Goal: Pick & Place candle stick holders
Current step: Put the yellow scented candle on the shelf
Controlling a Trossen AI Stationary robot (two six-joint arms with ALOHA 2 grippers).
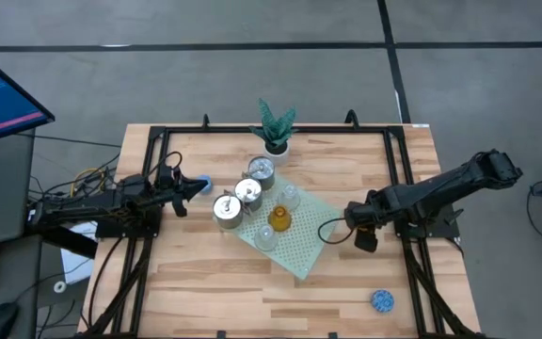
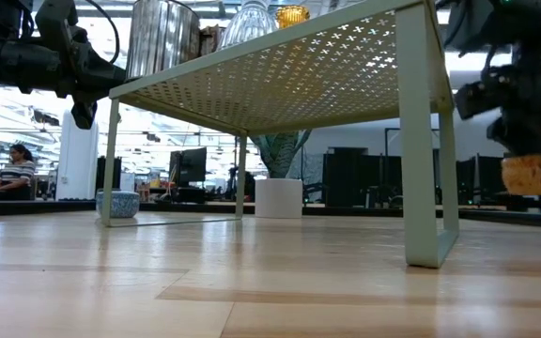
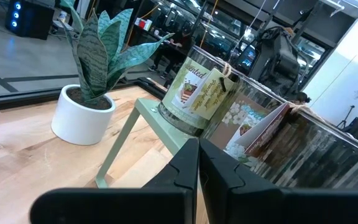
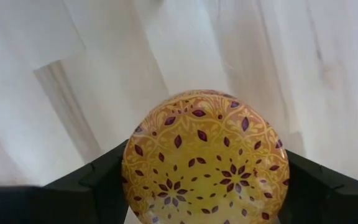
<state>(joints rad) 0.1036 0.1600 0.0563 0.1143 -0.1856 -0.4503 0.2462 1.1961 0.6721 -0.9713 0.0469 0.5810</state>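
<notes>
My right hand [image 1: 364, 235], just beside the green stand [image 1: 313, 247], clamps the orange holder [image 4: 205, 158] for carrying; my left hand [image 1: 194, 188] waits shut.

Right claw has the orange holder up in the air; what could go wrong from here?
1. The orange holder is round and gripped only at its sides by the right claw; it may slip and drop.
2. The stand is already crowded with glass holders, so setting it down could knock one over.
</notes>
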